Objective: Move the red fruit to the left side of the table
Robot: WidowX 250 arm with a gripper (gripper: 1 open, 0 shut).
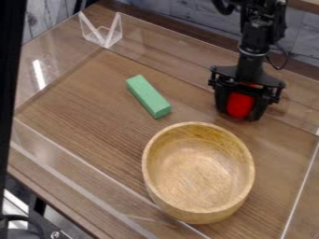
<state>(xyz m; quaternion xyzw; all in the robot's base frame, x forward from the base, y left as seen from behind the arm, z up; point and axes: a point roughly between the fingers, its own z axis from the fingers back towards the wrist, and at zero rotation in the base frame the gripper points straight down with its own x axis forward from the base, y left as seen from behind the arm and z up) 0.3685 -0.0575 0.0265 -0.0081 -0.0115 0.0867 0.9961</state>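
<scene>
The red fruit (237,105) is a small glossy red piece resting on the brown wood-grain table (88,103) at the right, behind the bowl. My black gripper (242,105) points straight down over it. Its jaws stand open on either side of the fruit, low at table level. I cannot tell whether the fingers (217,97) touch the fruit. The fruit's upper part is partly hidden by the gripper's frame.
A round light wooden bowl (199,170) sits at the front right. A green rectangular block (147,95) lies left of the gripper. Low clear acrylic walls (44,70) border the table, with a clear stand (101,32) at the back left.
</scene>
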